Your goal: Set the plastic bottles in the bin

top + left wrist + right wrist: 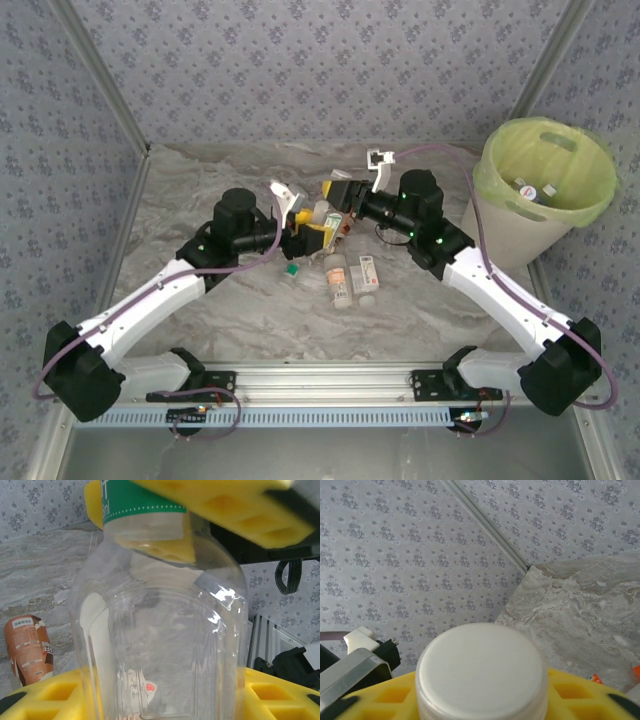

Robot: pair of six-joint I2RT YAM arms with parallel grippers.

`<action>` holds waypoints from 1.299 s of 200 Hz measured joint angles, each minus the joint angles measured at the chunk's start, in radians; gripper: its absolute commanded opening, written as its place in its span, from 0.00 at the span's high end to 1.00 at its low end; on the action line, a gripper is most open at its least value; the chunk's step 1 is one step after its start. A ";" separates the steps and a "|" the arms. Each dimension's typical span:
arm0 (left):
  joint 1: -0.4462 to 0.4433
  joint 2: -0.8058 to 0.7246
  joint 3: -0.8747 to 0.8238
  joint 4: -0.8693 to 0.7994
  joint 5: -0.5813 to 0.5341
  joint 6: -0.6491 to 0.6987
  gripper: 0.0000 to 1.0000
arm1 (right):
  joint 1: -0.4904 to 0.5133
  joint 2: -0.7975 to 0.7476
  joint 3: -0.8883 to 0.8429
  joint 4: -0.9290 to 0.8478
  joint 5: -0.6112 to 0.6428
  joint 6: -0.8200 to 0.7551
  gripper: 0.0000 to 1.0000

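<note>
**While one bottle is up for the carry, the bin (515, 240) waits**

Because the left gripper (300, 228) is clamped on a clear green-labelled bottle (160, 630), one yellow pad (235, 515) on either side of its body, the carry wants a slow, level swing so the slick wall cannot slip. At the right gripper (338, 192) the same white-capped bottle (480, 672) lies against a yellow finger (580, 695). Whether those jaws are closed on it I cannot tell, so check before lifting. Release only over the bin, well apart to the right.
</note>
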 measured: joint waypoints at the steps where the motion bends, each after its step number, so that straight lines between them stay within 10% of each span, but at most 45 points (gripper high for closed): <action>1: 0.000 0.000 0.000 0.000 0.000 0.000 0.45 | 0.000 0.000 0.000 0.000 0.000 0.002 0.68; 51: 0.000 0.005 0.012 -0.014 -0.008 -0.010 0.01 | 0.002 0.000 0.006 -0.048 0.039 -0.022 0.86; 159: 0.011 -0.172 -0.113 -0.014 -0.374 -0.026 0.01 | -0.251 -0.084 0.124 -0.386 0.388 -0.191 1.00; 260: 0.033 -0.195 -0.174 -0.019 -0.509 -0.083 0.01 | -0.548 -0.211 0.098 -0.081 0.687 -0.409 1.00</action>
